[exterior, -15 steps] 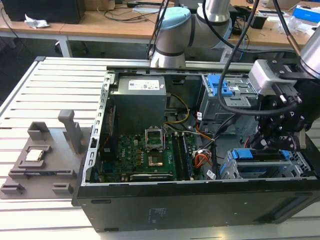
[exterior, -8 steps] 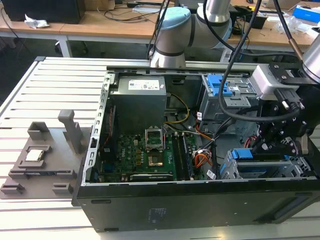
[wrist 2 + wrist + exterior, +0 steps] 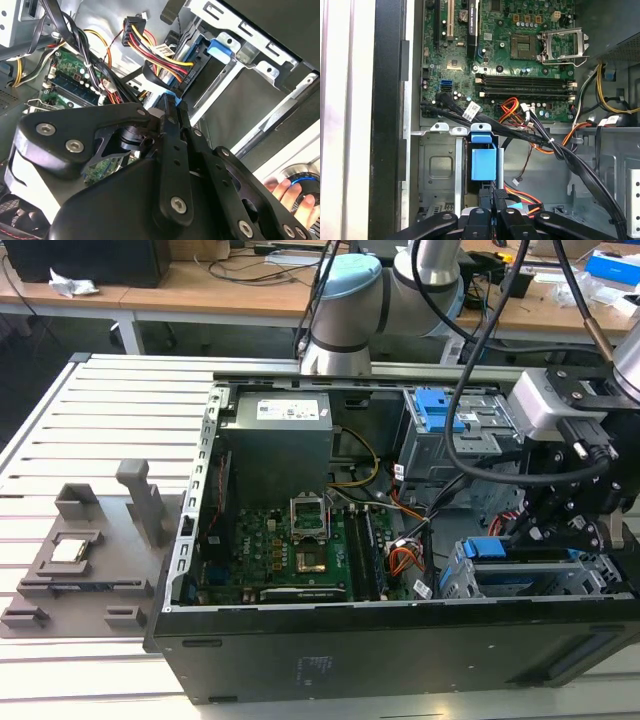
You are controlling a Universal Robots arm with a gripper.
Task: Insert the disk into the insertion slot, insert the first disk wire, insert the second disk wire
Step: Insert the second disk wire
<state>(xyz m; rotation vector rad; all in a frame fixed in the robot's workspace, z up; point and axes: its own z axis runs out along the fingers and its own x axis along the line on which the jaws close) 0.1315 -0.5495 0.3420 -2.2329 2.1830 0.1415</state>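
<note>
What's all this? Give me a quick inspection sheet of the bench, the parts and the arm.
Surface: slatted white table bearing an open computer case.
Job's things: disk lying in the insertion slot, blue carrier showing.
Clutter: grey fixture tray at the exterior view's left.
Grippers: gripper above the slot, close to wires.
Cables: coloured wire bundle by the drive cage.
Surroundings: wooden desks behind; a person's fingers nearby.

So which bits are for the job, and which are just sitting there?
For the job:
claw
disk, by its blue carrier
insertion slot, the grey cage
black plug on coloured wires, likely a disk wire

Just lying about:
green motherboard
power supply box
taller cage with a blue latch
grey holder
</note>
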